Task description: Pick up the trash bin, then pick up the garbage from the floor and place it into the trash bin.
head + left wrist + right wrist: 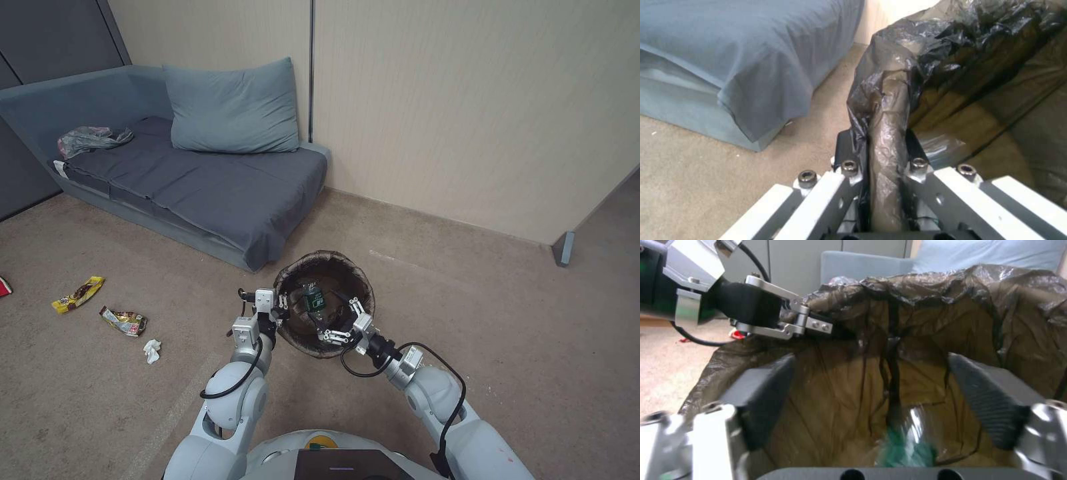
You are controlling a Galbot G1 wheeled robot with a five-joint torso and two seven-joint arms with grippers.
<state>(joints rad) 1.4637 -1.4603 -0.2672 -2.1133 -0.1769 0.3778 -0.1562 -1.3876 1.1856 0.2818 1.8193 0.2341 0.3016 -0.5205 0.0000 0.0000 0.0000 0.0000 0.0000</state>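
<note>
The trash bin (297, 333), lined with a dark brown bag, sits in front of me by the sofa corner. My left gripper (280, 303) is shut on its near-left rim; in the left wrist view the left gripper (877, 146) clamps the bag-covered rim (889, 106). My right gripper (343, 320) hovers open over the bin's mouth, with its pads (985, 400) spread wide and nothing between them. A small green bottle (313, 298) lies inside the bin, seen blurred (902, 450) below the right gripper (876, 386). On the floor (500, 347) to the left lie a yellow wrapper (79, 294), another wrapper (124, 321) and a white tissue (152, 351).
A grey sofa (220, 193) with a pillow (233, 107) stands close behind the bin, with a plastic bag (90, 139) on its far end. A red scrap (3, 287) lies at the left edge. The wall (467, 120) runs behind, and a panel foot (563, 248) stands at right.
</note>
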